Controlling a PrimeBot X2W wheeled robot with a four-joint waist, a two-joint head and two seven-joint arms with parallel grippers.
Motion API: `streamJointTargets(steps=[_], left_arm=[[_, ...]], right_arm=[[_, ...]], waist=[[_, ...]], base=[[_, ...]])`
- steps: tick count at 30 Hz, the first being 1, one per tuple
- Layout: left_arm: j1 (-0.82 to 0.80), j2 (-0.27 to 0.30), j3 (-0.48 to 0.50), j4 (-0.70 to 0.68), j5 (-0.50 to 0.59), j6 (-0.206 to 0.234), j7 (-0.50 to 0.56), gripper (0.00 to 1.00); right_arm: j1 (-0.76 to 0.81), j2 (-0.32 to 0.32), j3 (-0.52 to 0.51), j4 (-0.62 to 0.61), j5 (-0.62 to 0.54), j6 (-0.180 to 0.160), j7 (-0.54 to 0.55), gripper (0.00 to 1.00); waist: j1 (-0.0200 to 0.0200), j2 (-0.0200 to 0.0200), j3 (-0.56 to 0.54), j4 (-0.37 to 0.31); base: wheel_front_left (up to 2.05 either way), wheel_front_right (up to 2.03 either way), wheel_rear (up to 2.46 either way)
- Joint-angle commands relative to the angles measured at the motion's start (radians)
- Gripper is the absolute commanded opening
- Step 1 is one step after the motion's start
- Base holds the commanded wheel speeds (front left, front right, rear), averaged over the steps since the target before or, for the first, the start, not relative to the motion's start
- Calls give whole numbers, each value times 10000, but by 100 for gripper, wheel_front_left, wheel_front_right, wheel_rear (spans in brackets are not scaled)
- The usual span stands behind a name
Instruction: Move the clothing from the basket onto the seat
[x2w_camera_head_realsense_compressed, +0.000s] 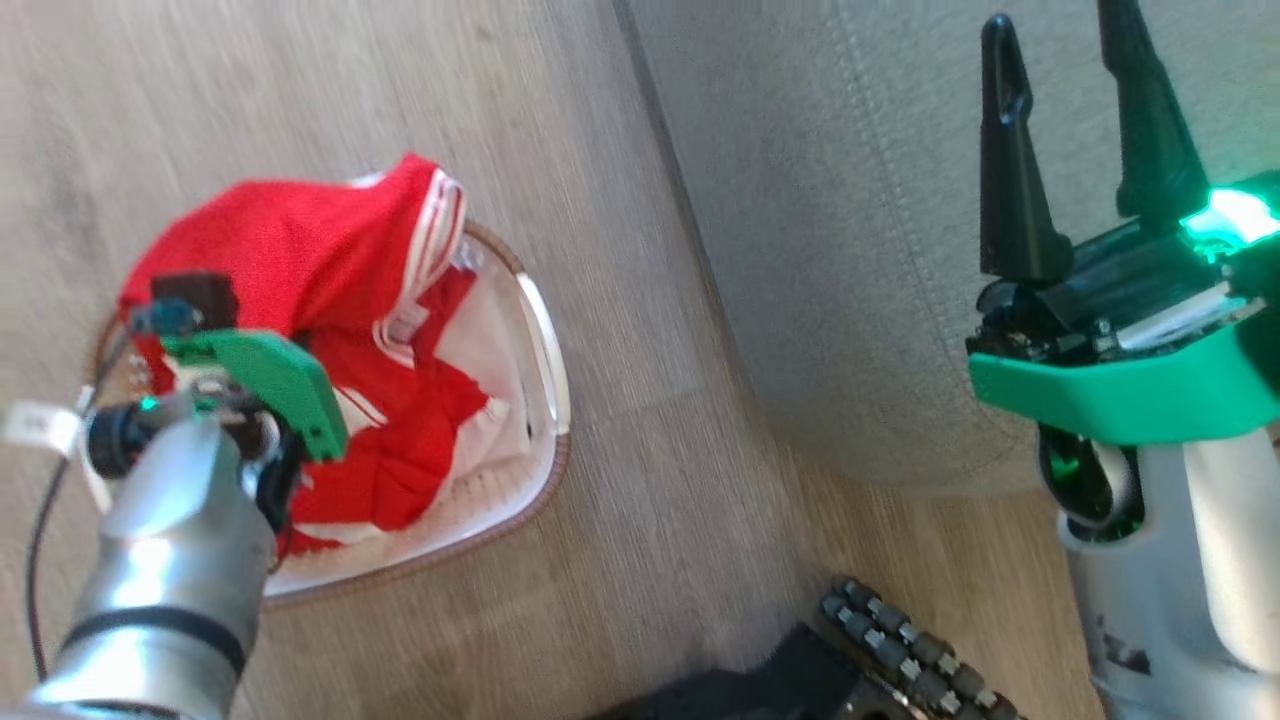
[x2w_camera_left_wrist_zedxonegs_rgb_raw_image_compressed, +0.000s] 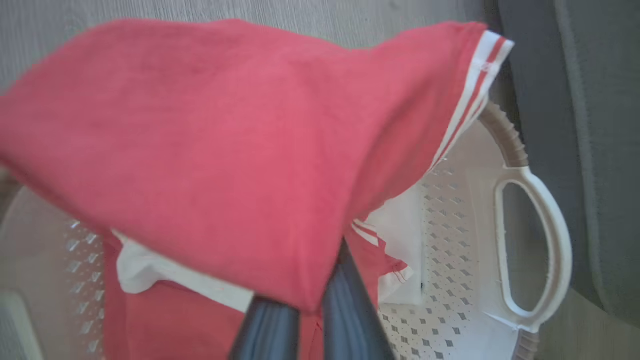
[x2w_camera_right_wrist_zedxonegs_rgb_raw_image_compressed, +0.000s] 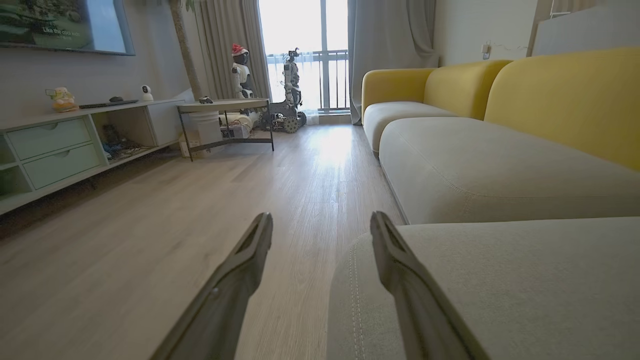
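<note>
Head view: the clothing (x2w_camera_head_realsense_compressed: 300, 260) sits heaped in the basket (x2w_camera_head_realsense_compressed: 545, 340) on the floor, left of the seat (x2w_camera_head_realsense_compressed: 850, 250), with no garment on the seat yet. My right gripper (x2w_camera_head_realsense_compressed: 1065, 60) is spread wide and empty over it. Left wrist view: left gripper (x2w_camera_left_wrist_zedxonegs_rgb_raw_image_compressed: 320, 300) pinched tight on a red fold held above the basket, so I judge the first transfer barely begun. Right wrist view: fingers wide, cushion bare, every piece left to move.

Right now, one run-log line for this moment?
left gripper: shut on clothing over basket | right gripper: open, empty, by seat | transfer: not yet done
</note>
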Motion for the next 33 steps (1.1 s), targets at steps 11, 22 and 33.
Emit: streamJointTargets(steps=[11,22,33], left_arm=[[1571,-144,-1231,-1477,-1095,-61,-1485,0],[2138,234,-2151,-3953,-1581,-61,-2025,0],[2572,664,-2095,-7335,-1307,282,-1903,0]], right_arm=[[1354,-674,153,267,54,-2,-63,100],[2088,-1091,184,542,199,-2,-63,100],[2790,-1246,446,837,373,-2,-63,100]], waist=[[0,-1,-3056,1191],[0,-1,-4545,2237],[0,-1,-5640,2890]], base=[[0,0,0],[0,0,0],[0,0,0]])
